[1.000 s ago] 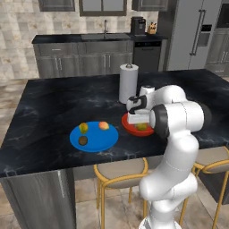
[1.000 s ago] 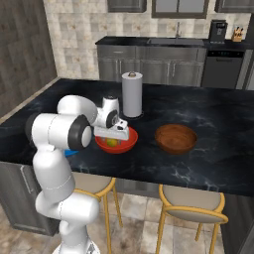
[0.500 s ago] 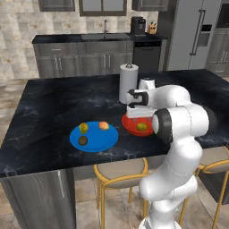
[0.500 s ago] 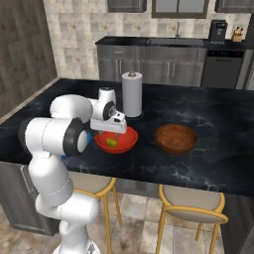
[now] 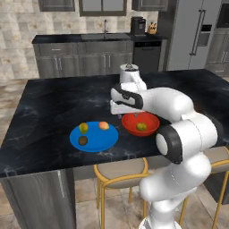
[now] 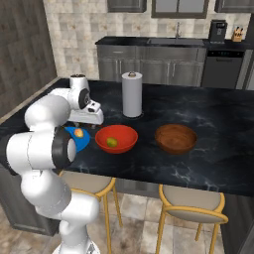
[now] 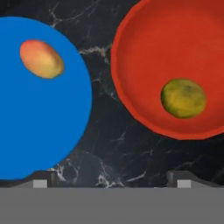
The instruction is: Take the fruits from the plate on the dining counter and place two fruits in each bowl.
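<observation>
The blue plate (image 5: 96,144) lies on the black dining counter (image 5: 53,107) and holds a yellow-green fruit (image 5: 83,128), a peach-orange fruit (image 5: 103,125) and a dark brown fruit (image 5: 82,140). Right of it, the red bowl (image 5: 152,120) holds one olive-yellow fruit (image 5: 142,126). My gripper (image 5: 117,112) hovers open and empty over the gap between plate and bowl. In the hand view the plate (image 7: 43,131) with the peach-orange fruit (image 7: 42,59) is left, the red bowl (image 7: 175,48) with its fruit (image 7: 183,98) right. The brown bowl (image 6: 175,138) stands empty further right.
A white paper-towel roll (image 6: 132,94) stands upright behind the red bowl. Yellow-framed stools (image 6: 191,203) sit under the counter's near edge. A grey cabinet counter with a sink (image 5: 85,42) and a coffee machine runs along the back wall.
My gripper has swung left from above the red bowl to the gap beside the blue plate. The fruit in the red bowl has stayed put.
</observation>
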